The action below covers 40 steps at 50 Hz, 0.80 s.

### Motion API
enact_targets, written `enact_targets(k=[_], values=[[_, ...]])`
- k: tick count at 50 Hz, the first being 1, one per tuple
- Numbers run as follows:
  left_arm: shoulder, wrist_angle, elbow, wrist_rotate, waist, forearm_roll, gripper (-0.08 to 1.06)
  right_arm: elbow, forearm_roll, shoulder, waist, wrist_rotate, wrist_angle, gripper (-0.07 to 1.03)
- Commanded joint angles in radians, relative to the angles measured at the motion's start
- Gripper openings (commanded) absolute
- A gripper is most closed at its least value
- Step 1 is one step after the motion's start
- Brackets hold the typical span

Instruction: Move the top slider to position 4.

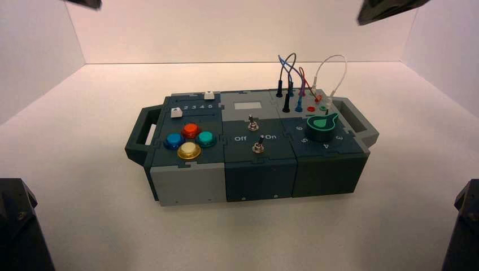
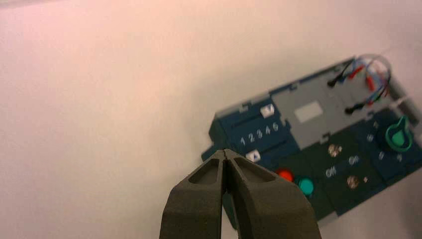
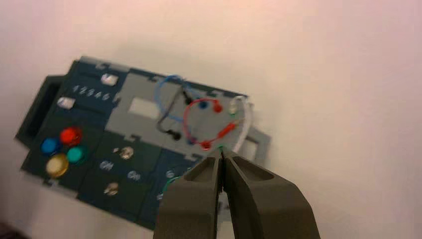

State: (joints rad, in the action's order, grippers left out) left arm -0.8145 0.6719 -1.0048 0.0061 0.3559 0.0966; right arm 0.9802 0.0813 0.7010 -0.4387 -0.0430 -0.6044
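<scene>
The box (image 1: pixel 186 183) stands in the middle of the table. The top slider (image 1: pixel 209 95) is a small white knob at the box's far left part, toward the high-number end of the printed row. The numeral 5 (image 1: pixel 204 106) lies just in front of it. My left gripper (image 2: pixel 225 152) is shut and empty, held high above the box, which lies well clear of it. From there I see the top slider (image 2: pixel 267 110) and the 5 (image 2: pixel 268 130). My right gripper (image 3: pixel 220 152) is also shut and empty, high over the wire end, with the top slider (image 3: pixel 108 79) far off.
A second white knob with a dark mark (image 1: pixel 175 112) sits in front of the number row. The box also carries several round coloured buttons (image 1: pixel 190 140), two toggle switches (image 1: pixel 257 147), a green dial (image 1: pixel 323 126), looping wires (image 1: pixel 294 73) and side handles (image 1: pixel 141 135).
</scene>
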Motion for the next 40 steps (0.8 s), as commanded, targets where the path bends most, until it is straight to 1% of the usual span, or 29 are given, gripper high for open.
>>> enact_targets(k=[1, 10, 18, 23, 29, 31, 34, 40], values=[[0.032, 0.0, 0.011, 0.003, 0.02, 0.002, -0.03, -0.044, 0.034, -0.028, -0.04, 0.002, 0.0, -0.02], [0.071, -0.005, 0.012, 0.003, 0.029, 0.002, -0.03, -0.083, 0.058, -0.097, -0.1, 0.002, -0.002, -0.02], [0.104, -0.006, 0.014, 0.003, 0.034, 0.005, -0.03, -0.133, 0.106, -0.195, -0.13, 0.002, -0.002, -0.02], [0.13, -0.006, 0.017, 0.003, 0.048, 0.005, -0.03, -0.183, 0.126, -0.29, -0.146, 0.003, -0.003, -0.02], [0.15, -0.005, 0.02, 0.003, 0.051, 0.005, -0.03, -0.235, 0.135, -0.376, -0.161, 0.005, -0.017, -0.02], [0.15, -0.005, 0.02, 0.003, 0.051, 0.005, -0.03, -0.235, 0.135, -0.376, -0.161, 0.005, -0.017, -0.02], [0.161, -0.003, 0.023, 0.003, 0.052, 0.006, -0.03, -0.287, 0.147, -0.448, -0.178, 0.005, -0.023, -0.02], [0.163, -0.003, 0.025, 0.003, 0.055, 0.008, -0.03, -0.345, 0.163, -0.528, -0.187, 0.008, -0.023, -0.02]])
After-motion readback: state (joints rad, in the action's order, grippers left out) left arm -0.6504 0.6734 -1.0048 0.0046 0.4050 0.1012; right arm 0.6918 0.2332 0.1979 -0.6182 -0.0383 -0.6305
